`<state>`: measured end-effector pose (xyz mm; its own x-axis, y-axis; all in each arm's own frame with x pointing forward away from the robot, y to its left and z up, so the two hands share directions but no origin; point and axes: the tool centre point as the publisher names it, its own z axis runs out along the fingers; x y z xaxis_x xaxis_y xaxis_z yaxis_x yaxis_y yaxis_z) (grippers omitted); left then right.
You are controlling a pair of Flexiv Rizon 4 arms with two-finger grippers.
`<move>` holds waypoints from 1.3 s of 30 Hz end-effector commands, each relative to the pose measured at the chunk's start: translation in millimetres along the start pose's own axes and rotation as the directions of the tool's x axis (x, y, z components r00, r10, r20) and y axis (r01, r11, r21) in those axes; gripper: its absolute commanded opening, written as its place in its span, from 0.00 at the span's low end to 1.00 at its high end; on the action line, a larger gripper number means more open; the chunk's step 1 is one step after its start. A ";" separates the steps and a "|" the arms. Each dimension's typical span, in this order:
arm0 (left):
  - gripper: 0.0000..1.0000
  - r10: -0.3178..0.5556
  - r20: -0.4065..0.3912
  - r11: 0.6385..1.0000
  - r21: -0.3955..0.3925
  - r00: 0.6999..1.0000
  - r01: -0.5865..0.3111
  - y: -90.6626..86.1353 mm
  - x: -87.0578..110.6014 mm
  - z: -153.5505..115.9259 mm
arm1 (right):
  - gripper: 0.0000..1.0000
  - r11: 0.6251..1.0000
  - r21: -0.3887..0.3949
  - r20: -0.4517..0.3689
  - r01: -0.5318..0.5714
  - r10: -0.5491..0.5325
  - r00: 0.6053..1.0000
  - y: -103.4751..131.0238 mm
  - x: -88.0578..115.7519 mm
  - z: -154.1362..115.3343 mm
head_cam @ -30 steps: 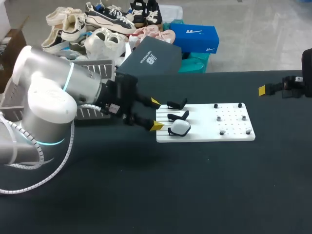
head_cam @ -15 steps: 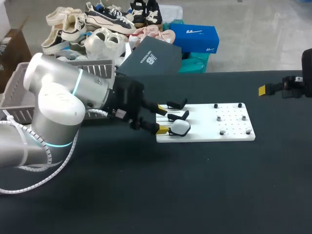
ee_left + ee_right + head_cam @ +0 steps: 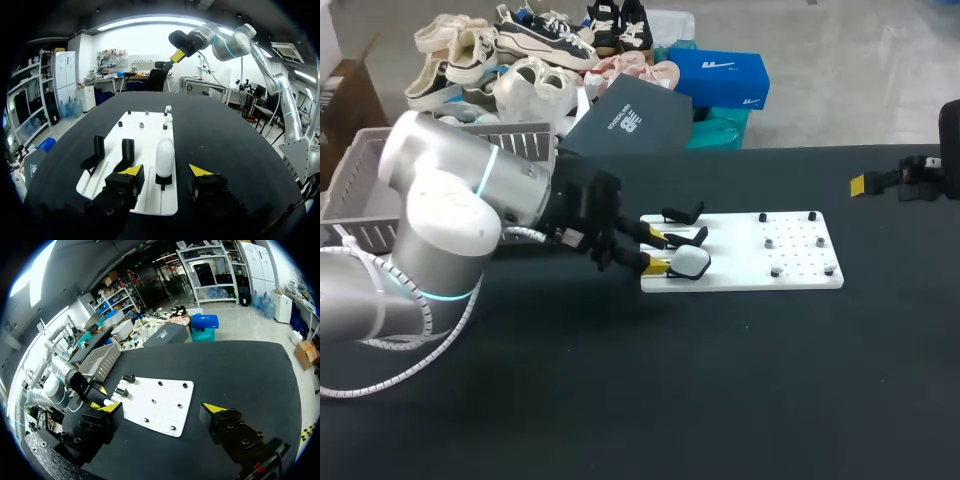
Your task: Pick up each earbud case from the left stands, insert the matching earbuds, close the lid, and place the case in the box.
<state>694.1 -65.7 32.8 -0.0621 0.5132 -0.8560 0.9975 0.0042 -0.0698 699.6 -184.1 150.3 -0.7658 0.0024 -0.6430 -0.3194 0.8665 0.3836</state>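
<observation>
Just ahead of parted left gripper (image 3: 165, 170): white earbud case (image 3: 165, 152).

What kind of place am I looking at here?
Likely a robotics lab test bench: a left arm and right arm at a black table, with a white board of stands holding an earbud case.
</observation>
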 end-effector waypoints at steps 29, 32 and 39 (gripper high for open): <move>0.47 -0.005 0.000 1.000 0.005 1.000 0.005 6.2 -0.3 28.7 | 1.00 1.000 -0.006 -0.002 0.001 -0.001 1.000 -1.6 -0.3 -0.1; 0.44 -0.008 -0.002 1.000 0.006 1.000 0.008 6.5 0.3 30.1 | 1.00 1.000 -0.006 -0.002 0.001 -0.001 1.000 -1.6 -0.3 -0.1; 0.45 -0.003 0.001 1.000 0.009 1.000 0.003 5.8 -1.8 30.4 | 1.00 1.000 -0.006 -0.002 0.001 -0.001 1.000 -1.6 -0.3 -0.1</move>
<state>697.4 -92.2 18.7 -0.0663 0.5127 -0.8560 0.9971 0.0017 -0.0762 699.6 -184.1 150.3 -0.7658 0.0024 -0.6430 -0.3194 0.8665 0.3836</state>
